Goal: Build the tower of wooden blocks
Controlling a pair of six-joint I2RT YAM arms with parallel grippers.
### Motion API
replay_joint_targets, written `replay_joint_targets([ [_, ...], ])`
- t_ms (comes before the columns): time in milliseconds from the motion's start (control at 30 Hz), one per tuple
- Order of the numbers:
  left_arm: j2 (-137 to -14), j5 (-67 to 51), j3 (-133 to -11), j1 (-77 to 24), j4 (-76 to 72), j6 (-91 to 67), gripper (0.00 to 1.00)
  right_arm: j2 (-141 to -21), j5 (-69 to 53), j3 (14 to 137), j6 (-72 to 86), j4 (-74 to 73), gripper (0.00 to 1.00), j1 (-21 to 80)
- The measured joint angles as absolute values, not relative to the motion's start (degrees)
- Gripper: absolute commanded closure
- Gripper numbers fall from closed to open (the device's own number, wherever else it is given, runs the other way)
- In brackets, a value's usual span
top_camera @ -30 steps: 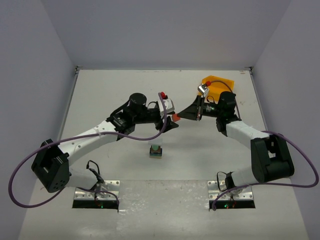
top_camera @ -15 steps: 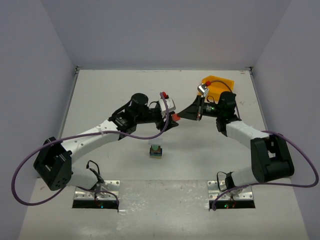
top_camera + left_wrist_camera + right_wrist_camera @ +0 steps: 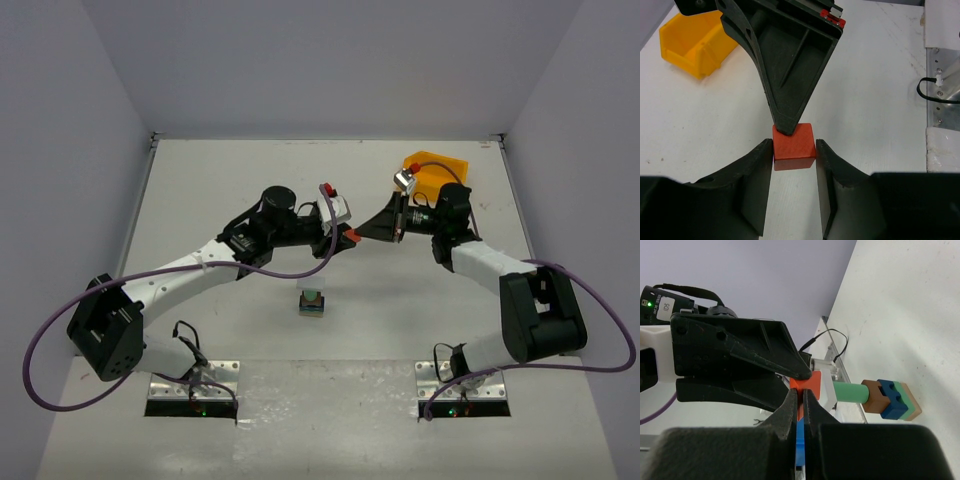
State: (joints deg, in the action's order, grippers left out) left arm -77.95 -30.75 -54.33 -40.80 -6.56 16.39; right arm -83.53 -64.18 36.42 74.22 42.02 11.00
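A red block (image 3: pixel 350 236) hangs in the air between my two grippers, above the table's middle. My left gripper (image 3: pixel 794 148) has its fingers against both sides of the red block (image 3: pixel 794 146). My right gripper (image 3: pixel 801 393) is pinched on the block's (image 3: pixel 807 385) far edge and shows in the left wrist view (image 3: pixel 787 129) from above. The wood block tower (image 3: pixel 312 301) stands on the table in front of them. In the right wrist view it shows a green cylinder (image 3: pixel 852 391), a brown piece (image 3: pixel 875 396), a blue piece (image 3: pixel 892 399) and green and tan base blocks.
A yellow bin (image 3: pixel 440 170) stands at the back right behind the right arm, and also shows in the left wrist view (image 3: pixel 695 42). The arm mounting plates (image 3: pixel 195 385) lie at the near edge. White walls enclose the table.
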Motion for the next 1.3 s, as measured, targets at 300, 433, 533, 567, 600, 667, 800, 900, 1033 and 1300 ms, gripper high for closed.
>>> replay_joint_targets([
  [300, -78.0, -30.7, -54.3, -40.8, -6.7, 16.4, 0.87, -83.5, -64.3, 36.4, 74.7, 42.0, 1.00, 11.0],
  [433, -78.0, -30.8, -54.3, -40.8, -6.7, 16.5, 1.00, -83.5, -64.3, 36.4, 74.8, 42.0, 0.90, 11.0],
  [533, -78.0, -31.1, -54.3, -40.8, -6.7, 16.8, 1.00, -83.5, -64.5, 36.4, 74.9, 42.0, 0.67, 11.0],
  [567, -78.0, -31.4, -54.3, -40.8, -6.7, 17.1, 1.00, -83.5, -64.5, 36.4, 74.6, 42.0, 0.49, 11.0],
  [600, -77.9, -31.8, -54.3, -40.8, -6.7, 17.4, 1.00, -83.5, -64.6, 36.4, 74.1, 42.0, 0.34, 11.0],
  [667, -77.9, -32.6, -54.3, -40.8, -6.7, 17.9, 1.00, -83.5, -64.8, 36.4, 72.9, 42.2, 0.02, 11.0],
  [800, -77.9, -33.4, -54.3, -40.8, -6.6, 19.3, 1.00, -82.8, -64.3, 36.4, 69.1, 41.1, 0.01, 10.8],
  [900, -77.9, -33.5, -54.8, -40.8, -5.5, 20.5, 1.00, -80.4, -62.3, 36.5, 64.4, 36.9, 0.01, 9.8],
  [1033, -77.9, -33.1, -57.5, -40.8, -1.8, 22.8, 1.00, -72.6, -51.5, 38.1, 52.4, 20.8, 0.01, 7.7],
  [1300, -80.9, -33.8, -73.6, -40.8, 10.4, 28.5, 1.00, -48.7, -7.8, 37.7, 37.0, -2.3, 0.01, 7.2],
])
